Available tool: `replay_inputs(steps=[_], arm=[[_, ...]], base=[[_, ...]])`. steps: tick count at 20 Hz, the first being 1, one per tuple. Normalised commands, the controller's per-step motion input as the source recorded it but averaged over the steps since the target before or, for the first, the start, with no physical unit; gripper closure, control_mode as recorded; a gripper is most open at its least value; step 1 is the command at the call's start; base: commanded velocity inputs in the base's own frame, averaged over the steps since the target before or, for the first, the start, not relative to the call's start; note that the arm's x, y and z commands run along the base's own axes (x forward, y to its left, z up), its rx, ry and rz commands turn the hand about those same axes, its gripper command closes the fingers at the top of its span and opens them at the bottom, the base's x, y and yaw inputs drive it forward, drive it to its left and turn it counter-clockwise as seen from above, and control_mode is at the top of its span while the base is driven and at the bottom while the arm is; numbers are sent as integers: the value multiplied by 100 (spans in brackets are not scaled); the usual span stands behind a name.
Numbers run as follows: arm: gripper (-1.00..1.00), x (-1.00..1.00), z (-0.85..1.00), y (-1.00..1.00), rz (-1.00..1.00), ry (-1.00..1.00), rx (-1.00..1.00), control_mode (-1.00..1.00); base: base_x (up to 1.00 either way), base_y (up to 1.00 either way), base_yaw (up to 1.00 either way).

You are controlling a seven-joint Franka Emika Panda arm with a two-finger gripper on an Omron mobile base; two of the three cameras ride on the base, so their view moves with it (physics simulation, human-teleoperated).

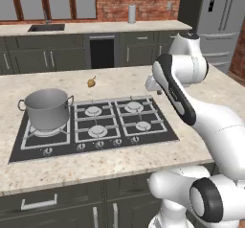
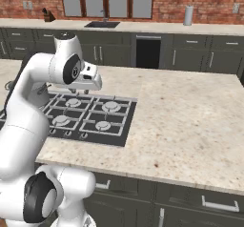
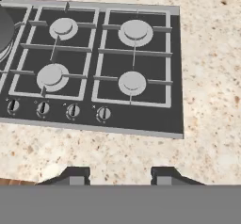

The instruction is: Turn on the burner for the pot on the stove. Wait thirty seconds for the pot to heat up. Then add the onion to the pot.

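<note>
The grey steel pot [image 1: 46,108] stands on the wide burner [image 1: 47,131] at the left end of the black stove [image 1: 154,137]. On the counter behind the stove lies the small golden-brown onion [image 1: 91,82]. My gripper [image 1: 157,91] hangs above the stove's right edge, well right of the pot and onion, open with nothing in it. In the hand view the gripper [image 3: 120,173] looks down on the four smaller burners and the row of knobs [image 3: 73,110]; the pot's rim [image 3: 4,30] just shows at the left edge. From the right base view the gripper [image 2: 82,91] hovers over the stove [image 2: 119,128].
Speckled stone counter [image 1: 206,85] stretches right of the stove. Across the aisle, the back counter holds a sink [image 1: 46,28] and a grey canister [image 1: 131,14]. A steel fridge [image 1: 222,21] stands at the far right. My own arm crosses the right side of the island.
</note>
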Motion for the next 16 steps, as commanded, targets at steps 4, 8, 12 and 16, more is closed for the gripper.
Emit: replay_inputs(steps=[4,8,12,16], arm=[[-100,0,-5,27,-2,0,0,-100],[-100,0,-8,72,-7,0,0,-100],[-100,0,-13,100,-20,13,0,-100],[-100,0,-23,100,-22,14,0,-100]], base=[[0,0,0],[0,0,0],[0,0,0],[0,0,0]])
